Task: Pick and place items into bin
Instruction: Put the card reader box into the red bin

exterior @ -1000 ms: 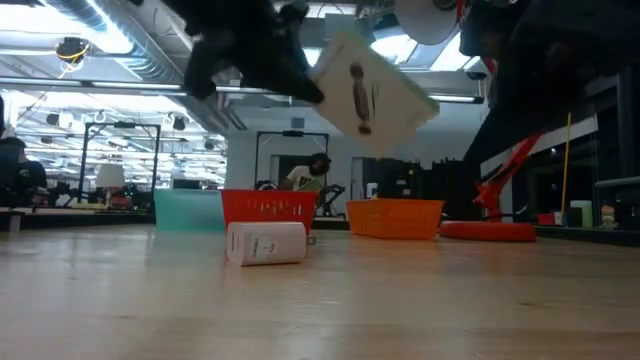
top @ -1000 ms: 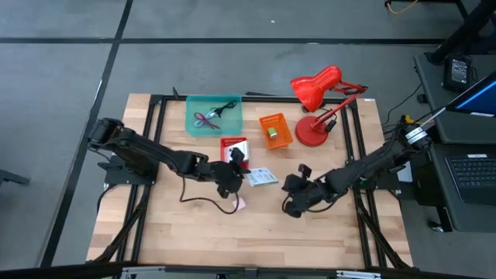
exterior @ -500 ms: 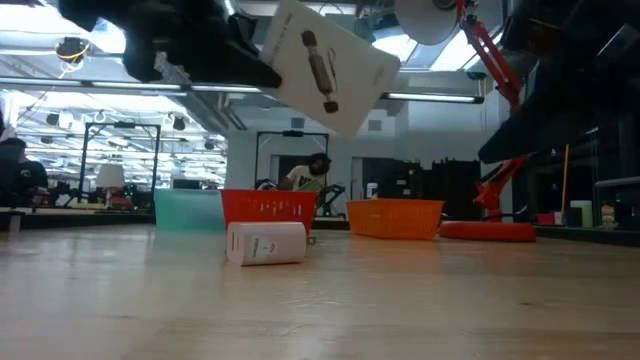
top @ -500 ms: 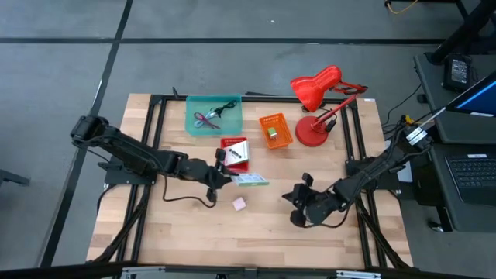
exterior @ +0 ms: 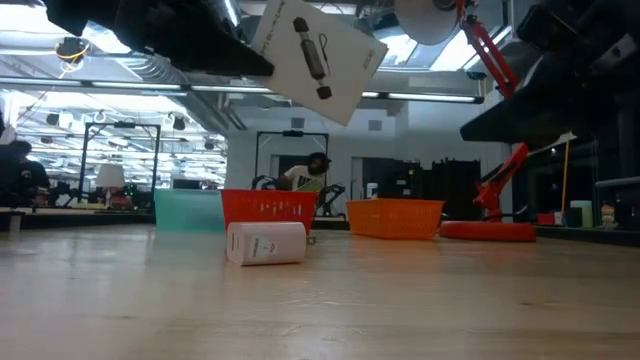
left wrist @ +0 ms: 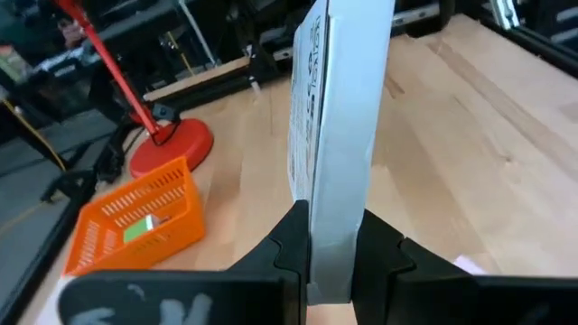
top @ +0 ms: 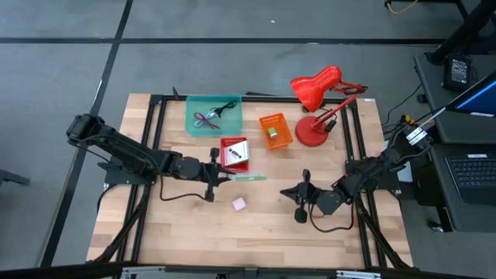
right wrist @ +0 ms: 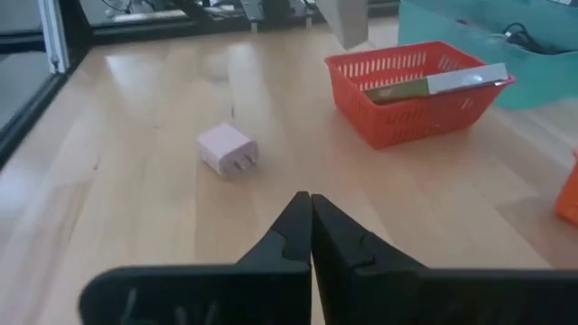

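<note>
The left gripper [top: 218, 175] clamps a white packet [top: 248, 177] edge-on in the air just beside the red basket [top: 235, 153], while the right gripper [top: 303, 203], fingers pressed together, hovers over bare table [top: 194, 232] near the pink cube [top: 239, 204].

I see a pale wooden bench [top: 178, 232] in front of me. Directly on it sit a teal bin [top: 214, 115] toward the far edge, a red basket [top: 235, 153] nearer the middle, an orange basket [top: 275, 131] beside it, and the round red base of a desk lamp [top: 313, 133]. A small pink cube [top: 239, 204] lies alone on bare wood, nearer my side.
</note>
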### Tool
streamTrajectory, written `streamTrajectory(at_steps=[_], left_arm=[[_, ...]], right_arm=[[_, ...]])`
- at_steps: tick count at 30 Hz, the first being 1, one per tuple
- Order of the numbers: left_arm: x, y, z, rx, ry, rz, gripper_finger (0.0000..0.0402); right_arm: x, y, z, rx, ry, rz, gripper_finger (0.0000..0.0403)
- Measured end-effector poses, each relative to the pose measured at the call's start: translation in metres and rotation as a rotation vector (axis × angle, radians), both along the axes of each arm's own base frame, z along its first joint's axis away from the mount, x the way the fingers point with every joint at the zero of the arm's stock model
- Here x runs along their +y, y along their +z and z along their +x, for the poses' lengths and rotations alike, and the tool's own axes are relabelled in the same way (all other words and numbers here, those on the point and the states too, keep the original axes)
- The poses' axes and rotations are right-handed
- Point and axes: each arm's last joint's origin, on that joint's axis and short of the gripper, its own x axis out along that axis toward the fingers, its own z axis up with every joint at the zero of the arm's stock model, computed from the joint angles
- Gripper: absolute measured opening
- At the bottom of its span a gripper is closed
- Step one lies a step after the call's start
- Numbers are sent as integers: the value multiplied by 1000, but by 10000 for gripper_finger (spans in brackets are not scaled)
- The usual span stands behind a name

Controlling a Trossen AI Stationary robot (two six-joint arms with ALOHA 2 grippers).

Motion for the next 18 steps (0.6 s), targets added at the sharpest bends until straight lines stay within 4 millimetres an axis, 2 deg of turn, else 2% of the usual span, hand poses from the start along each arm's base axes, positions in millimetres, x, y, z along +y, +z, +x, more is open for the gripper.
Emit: streamTrajectory(at_steps=[12,18], left_arm=[[6,0,-1,-51,270,-156,41],[10,-5,-4,-16,419,-159,41]], right_arm=[[-2,-3,-1,18,13,-54,0],[-2,-3,-1,19,14,-58,0]])
